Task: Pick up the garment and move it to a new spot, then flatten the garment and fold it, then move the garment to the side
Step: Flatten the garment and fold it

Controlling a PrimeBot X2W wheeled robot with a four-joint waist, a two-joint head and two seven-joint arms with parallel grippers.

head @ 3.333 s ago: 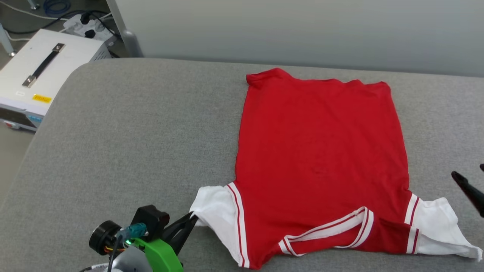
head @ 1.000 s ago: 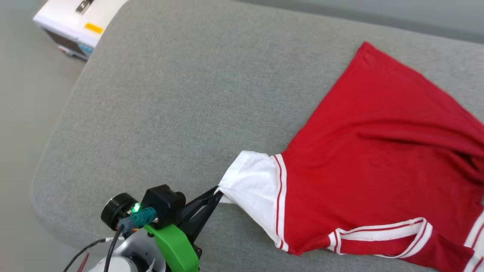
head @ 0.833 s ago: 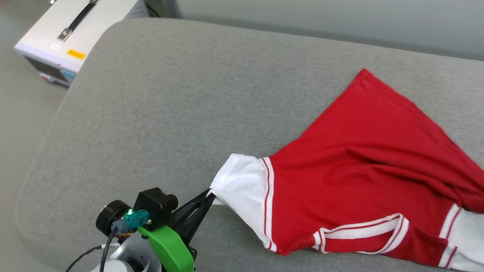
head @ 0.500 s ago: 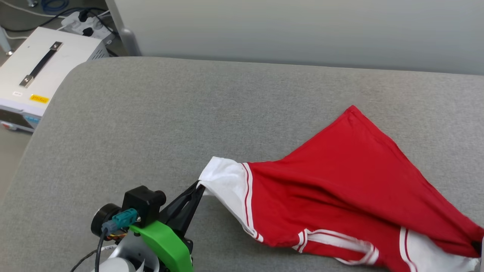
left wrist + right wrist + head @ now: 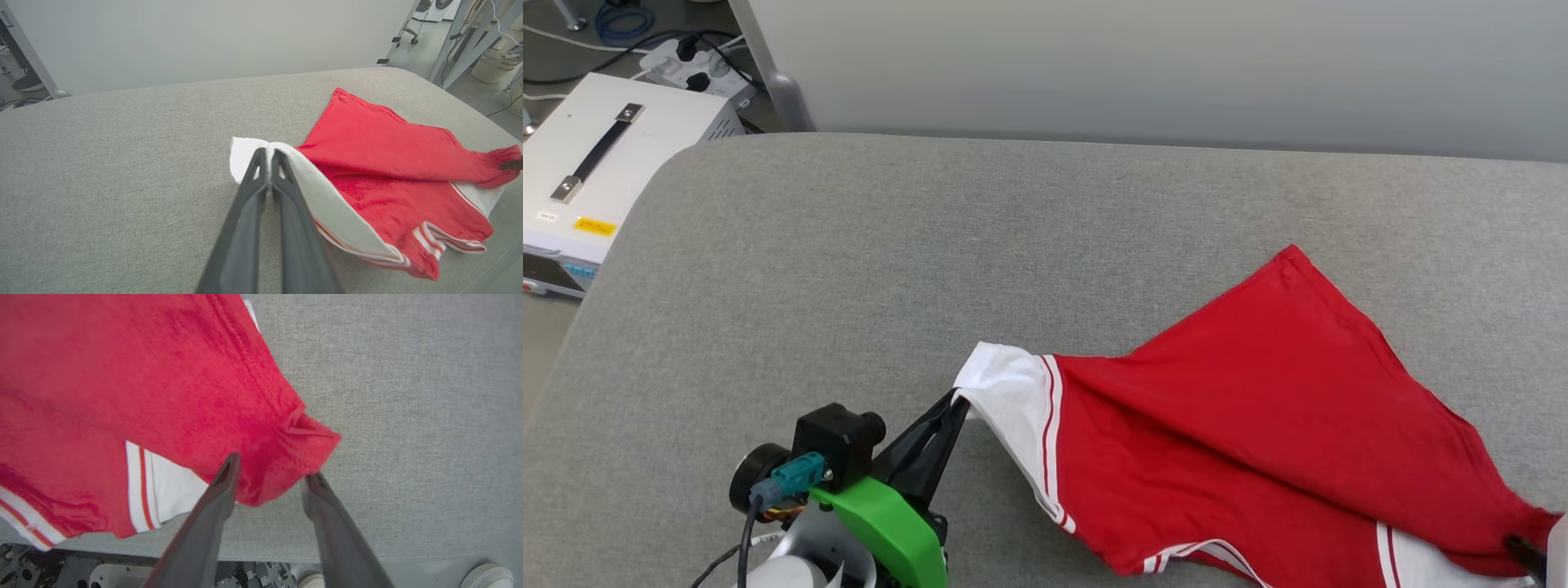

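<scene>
The garment (image 5: 1258,408), red with white sleeves, lies on the grey padded table (image 5: 931,245), its far right hem corner drawn forward over the near right sleeve. My left gripper (image 5: 958,406) is shut on the edge of the left white sleeve (image 5: 1005,392); the left wrist view shows the two fingers (image 5: 267,155) pinched together on that white cloth (image 5: 245,151). At the front right, my right gripper (image 5: 271,469) stands open, and the red hem corner (image 5: 294,445) lies loosely between its spread fingers. One dark fingertip of it shows at the garment's right end (image 5: 1523,551).
A white equipment box (image 5: 596,180) with a handle and a power strip (image 5: 686,69) sit on the floor off the table's far left corner. A pale partition (image 5: 1094,65) runs behind the table. A shoe (image 5: 490,577) shows below the near table edge.
The red hem corner has come forward and right over the near right sleeve, folding the garment diagonally, and the right jaws have opened around it. The left gripper still holds the sleeve. The camera swung.
</scene>
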